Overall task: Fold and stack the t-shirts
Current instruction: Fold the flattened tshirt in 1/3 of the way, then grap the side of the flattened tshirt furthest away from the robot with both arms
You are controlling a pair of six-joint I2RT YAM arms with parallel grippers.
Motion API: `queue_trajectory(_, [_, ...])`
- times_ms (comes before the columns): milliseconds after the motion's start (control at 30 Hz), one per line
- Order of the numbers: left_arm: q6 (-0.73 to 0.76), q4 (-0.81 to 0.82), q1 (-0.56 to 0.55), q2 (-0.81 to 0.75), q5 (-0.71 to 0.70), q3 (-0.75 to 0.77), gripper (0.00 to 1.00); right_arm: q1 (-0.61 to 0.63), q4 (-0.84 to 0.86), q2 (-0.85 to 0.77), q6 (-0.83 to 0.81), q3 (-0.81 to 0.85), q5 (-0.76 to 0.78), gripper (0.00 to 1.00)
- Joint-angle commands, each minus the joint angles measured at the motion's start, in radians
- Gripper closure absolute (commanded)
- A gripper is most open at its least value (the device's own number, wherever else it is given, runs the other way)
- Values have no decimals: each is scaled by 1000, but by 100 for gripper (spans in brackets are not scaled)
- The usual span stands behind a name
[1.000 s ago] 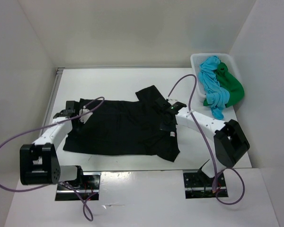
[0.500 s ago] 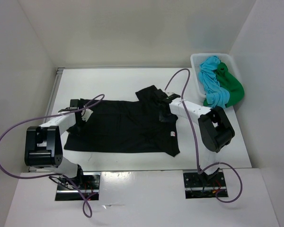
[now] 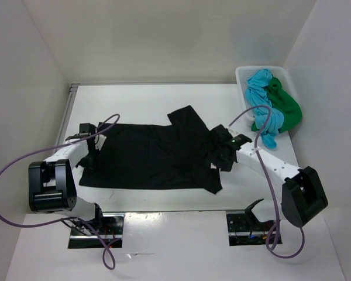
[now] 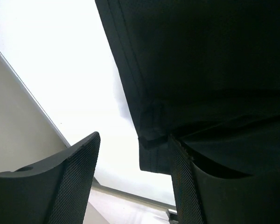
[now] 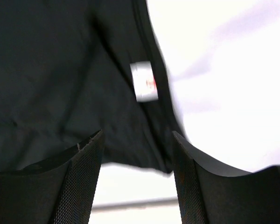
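Black tee (image 3: 152,155) flat, soft | L gripper (image 4: 133,140) — jaws wide, empty | R gripper (image 5: 137,135) — same

The spread t-shirt (image 3: 158,158) is being held up by the table (image 3: 140,105), near the middle. The left gripper (image 3: 88,155) is open at its left edge, and the right gripper (image 3: 223,157) at its right edge. The basket (image 3: 241,75) is being held up by the table in the far right corner, behind and to the right of the spread t-shirt. 2 more are being held in the basket, touching: the left bunched t-shirt (image 3: 260,93) and the right bunched t-shirt (image 3: 286,108), both being let hang over the near rim.
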Motion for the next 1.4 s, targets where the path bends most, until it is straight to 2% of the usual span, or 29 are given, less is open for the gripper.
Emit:
queue_trajectory(0, [-33, -23, 0, -11, -2, -35, 33, 30, 18, 10, 188, -125, -168, 37])
queue_trajectory(200, [-22, 44, 0, 46, -24, -88, 30, 41, 45, 10, 288, -245, -171, 37])
queue_trajectory(300, [-11, 44, 0, 78, -2, -61, 30, 41, 85, 10, 301, -288, -190, 39])
queue_trajectory(400, [-11, 44, 0, 115, 7, -49, 41, 10, 90, 40, 301, -293, -178, 67])
queue_trajectory(433, [-11, 44, 0, 140, 7, -35, 55, -2, 90, 40, 290, -293, -164, 86])
queue_trajectory(467, [-11, 53, 0, 152, 7, -35, 55, -19, 90, 40, 276, -293, -164, 94])
queue_trajectory(500, [-11, 54, 0, 163, -11, -35, 73, -64, 90, 40, 265, -293, -164, 100])
queue_trajectory(567, [1, 63, 0, 177, -39, -35, 82, -97, 70, -14, 265, -293, -164, 100])
queue_trajectory(633, [10, 63, 0, 166, -48, -35, 84, -129, 52, -81, 290, -293, -133, 100])
queue_trajectory(667, [10, 63, 0, 166, -48, -35, 84, -138, 40, -98, 308, -293, -133, 99])
queue_trajectory(700, [21, 63, 0, 152, -48, -35, 84, -138, 39, -111, 317, -293, -120, 87])
queue_trajectory(733, [21, 54, 0, 143, -48, -35, 83, -148, 39, -111, 318, -293, -109, 69])
queue_trajectory(767, [21, 34, 0, 143, -35, -35, 73, -148, 39, -111, 318, -293, -109, 41])
queue_trajectory(800, [10, 9, 0, 143, -25, -35, 65, -148, 39, -99, 318, -284, -100, 33])
queue_trajectory(900, [-1, -20, 0, 112, -15, -23, 41, -148, 15, -62, 318, -258, -89, 31])
queue_trajectory(1100, [-10, -98, 0, 63, -36, 28, 27, -148, -42, -124, 316, -183, -24, 30])
queue_trajectory(1167, [-19, -124, 0, 53, -48, 54, 27, -148, -54, -135, 292, -106, 11, 31])
queue_trajectory(1267, [-28, -160, 0, -3, -81, 132, 26, -148, -37, -111, 178, 41, 42, 32])
queue_trajectory(1300, [-28, -160, 0, -16, -90, 195, 23, -148, -24, -91, 81, 86, 42, 32])
queue_trajectory(1367, [-18, -169, 9, -38, -90, 275, 22, -148, 15, 15, -24, 237, 42, 32])
